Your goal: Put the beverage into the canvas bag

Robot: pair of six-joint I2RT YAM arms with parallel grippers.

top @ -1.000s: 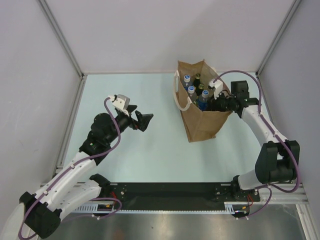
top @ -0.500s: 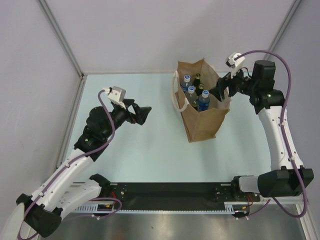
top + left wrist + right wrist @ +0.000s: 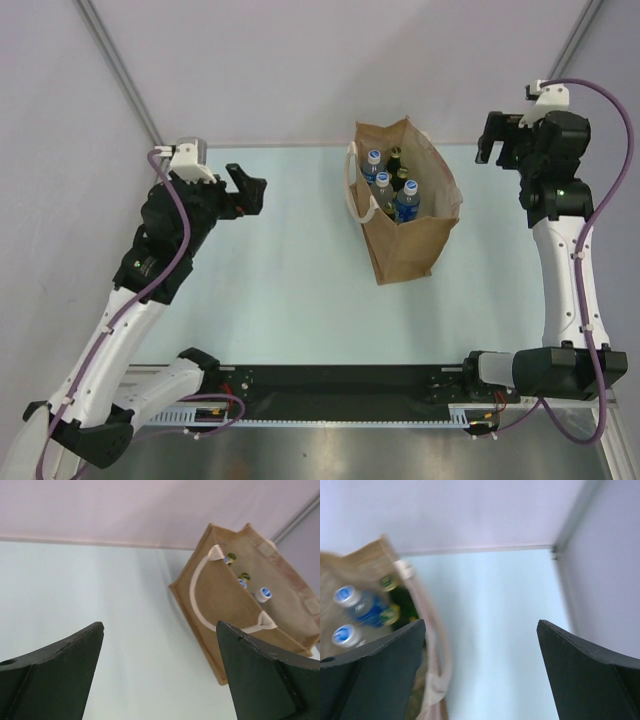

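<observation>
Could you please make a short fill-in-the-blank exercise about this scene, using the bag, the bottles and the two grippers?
1. The bottles stand ____ the canvas bag.
2. Three of them have caps of ____ colour.
3. The bag's loop handle is ____.
4. The left gripper and the right gripper are both ____ and hold nothing.

Missing words: inside; blue; white; open.

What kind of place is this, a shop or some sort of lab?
Probably a robot test booth, not a shop: a left arm and right arm bolted to a pale table, plain walls closing it in, and one canvas bag of bottles.
</observation>
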